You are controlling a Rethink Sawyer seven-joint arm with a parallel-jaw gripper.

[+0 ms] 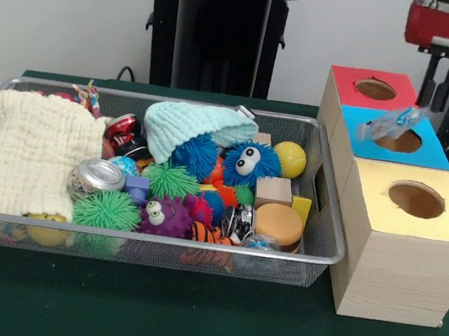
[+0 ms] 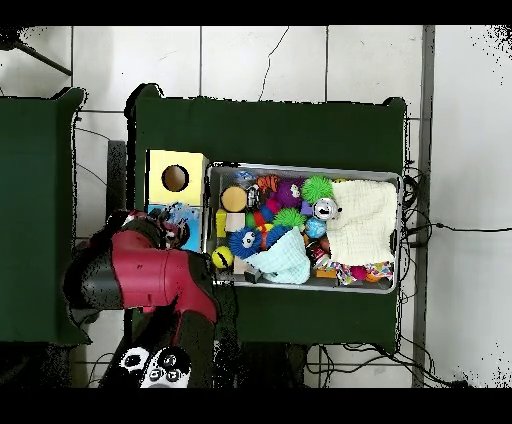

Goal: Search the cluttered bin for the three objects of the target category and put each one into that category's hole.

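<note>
Crowding the silver wire-mesh bin (image 1: 324, 256), cream cloth, spiky rubber balls and wooden blocks lie heaped for searching. Right of it, a crinkled clear-blue plastic wrapper (image 1: 393, 124) is held over the blue-topped box's hole (image 1: 402, 142), long axis left-right. The black gripper (image 1: 439, 77) hangs above, fingers narrow, closed on the wrapper.

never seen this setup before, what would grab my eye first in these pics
The wire bin heaped with bright spiky balls, above all the blue fuzzy ball with googly eyes near its middle. A cream cloth covers the bin's left end in the front view. To the right stands a wooden box with red, blue and yellow tops, each with a round hole; a crinkly clear plastic object is held at the blue hole.
</note>
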